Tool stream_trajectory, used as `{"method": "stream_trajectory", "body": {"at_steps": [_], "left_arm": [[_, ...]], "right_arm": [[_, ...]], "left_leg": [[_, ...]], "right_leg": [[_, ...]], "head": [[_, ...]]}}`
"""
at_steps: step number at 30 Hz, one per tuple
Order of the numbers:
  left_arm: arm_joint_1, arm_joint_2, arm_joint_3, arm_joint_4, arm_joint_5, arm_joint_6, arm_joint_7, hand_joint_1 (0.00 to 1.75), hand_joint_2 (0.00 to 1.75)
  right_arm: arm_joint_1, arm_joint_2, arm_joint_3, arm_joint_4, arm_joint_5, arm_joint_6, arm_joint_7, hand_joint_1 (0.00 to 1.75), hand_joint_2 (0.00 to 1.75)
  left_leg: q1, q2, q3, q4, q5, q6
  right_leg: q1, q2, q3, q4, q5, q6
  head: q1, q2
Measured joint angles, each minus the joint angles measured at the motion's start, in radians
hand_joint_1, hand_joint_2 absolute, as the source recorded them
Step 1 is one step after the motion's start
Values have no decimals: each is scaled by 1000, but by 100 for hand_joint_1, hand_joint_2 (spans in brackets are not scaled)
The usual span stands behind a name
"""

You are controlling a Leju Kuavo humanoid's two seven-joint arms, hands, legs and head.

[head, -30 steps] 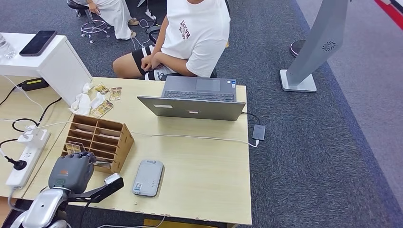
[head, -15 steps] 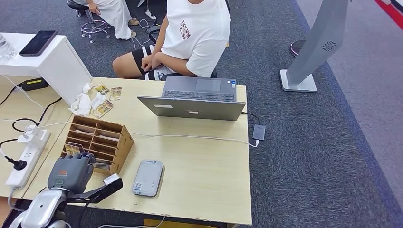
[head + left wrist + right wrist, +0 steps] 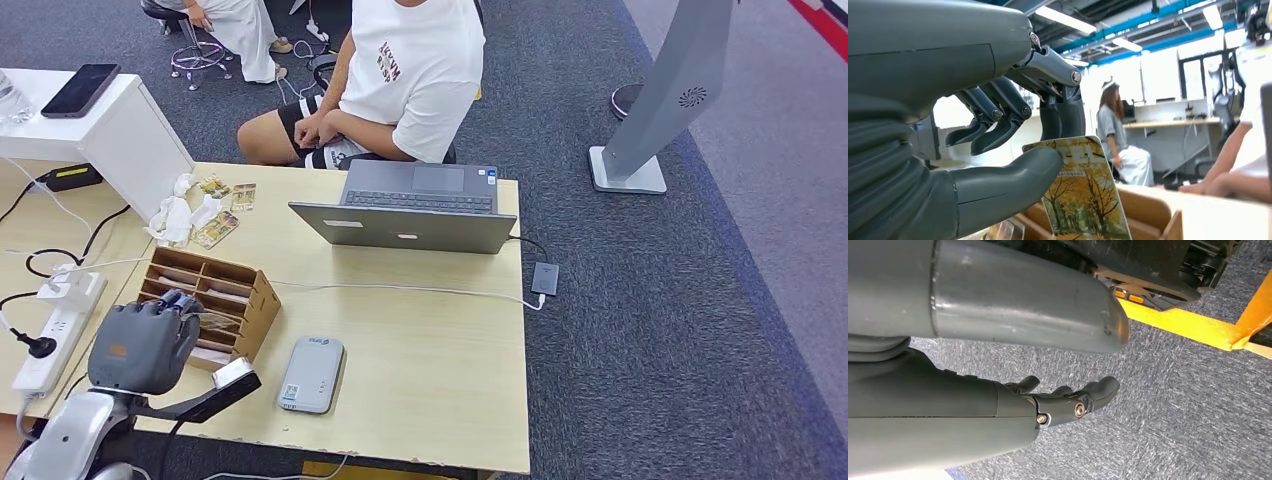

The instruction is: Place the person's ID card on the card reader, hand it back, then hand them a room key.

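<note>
I stand at a pale wooden table [image 3: 430,340] on dark grey carpet [image 3: 640,330]. Across it sits a person [image 3: 400,80] in a white shirt behind an open laptop [image 3: 410,215]. A white cable runs over the tabletop to a small dark adapter [image 3: 544,278] on the floor side of the table edge. The grey card reader [image 3: 311,374] lies flat near my edge of the table, with nothing on it. To my left a white power strip [image 3: 55,335] lies on a second table beside a white box with a black phone [image 3: 80,89] on top.

The wooden card rack [image 3: 212,298] stands just left of the reader, its open slots holding cards, some with only their edges showing. A few loose cards [image 3: 215,230] lie beyond it near the white box.

My left hand [image 3: 140,345] is at the rack's near end, and in the wrist view its thumb and fingers [image 3: 1063,112] pinch a room key [image 3: 1083,192] printed with autumn trees, held upright just above the slots. My right hand [image 3: 1068,400] hangs over the carpet, fingers loosely apart and holding nothing.
</note>
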Motion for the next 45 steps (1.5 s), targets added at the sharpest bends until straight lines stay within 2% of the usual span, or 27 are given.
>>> {"method": "stream_trajectory", "body": {"at_steps": [9,18,20,22,24,27,34,44,45], "left_arm": [[-21,17,0,-121,32,62,-31,175,175],[-99,16,-1,-125,47,91,-39,175,175],[-210,-6,-3,-62,-4,151,-31,175,175],[-368,-34,-4,64,-53,215,-26,175,175],[-494,-51,-5,195,-78,256,-26,175,175],[-603,-64,-5,335,-91,283,-27,175,175],[-718,-77,-5,549,-93,284,-24,175,175],[-750,-79,-5,669,-43,288,-48,175,175],[-750,-79,-5,674,-37,287,-48,135,175]], "right_arm": [[10,4,0,-19,-14,-1,-9,0,0],[14,5,0,-29,-2,9,-16,0,0],[8,5,7,-28,21,27,-21,0,0],[-9,5,20,-25,36,44,-26,0,0],[-26,5,34,-23,41,52,-29,0,0],[-35,4,49,-19,40,53,-30,0,0],[-36,2,80,-4,33,54,-34,0,0],[-36,-5,101,8,25,55,-39,0,0],[-36,-5,102,9,22,55,-39,0,0]], "left_leg": [[0,0,0,0,0,0],[0,-1,0,1,1,1],[0,-7,-2,1,3,2],[0,-13,-4,1,6,1],[0,-11,-4,1,8,-1],[0,-5,-4,1,9,-1],[0,-1,-5,1,9,-1],[0,1,-6,1,9,-1],[0,1,-6,1,9,-1]], "right_leg": [[0,0,0,0,0,0],[0,-1,-3,0,0,0],[0,-8,-5,-1,0,0],[0,-14,-4,0,2,-1],[0,-12,-3,0,5,-2],[0,-5,-4,1,9,-2],[0,-1,-6,1,9,-2],[0,1,-8,1,9,-2],[0,1,-8,1,9,-2]], "head": [[0,0],[0,0],[0,0],[2,0],[1,0],[0,0],[0,0],[0,0],[0,0]]}}
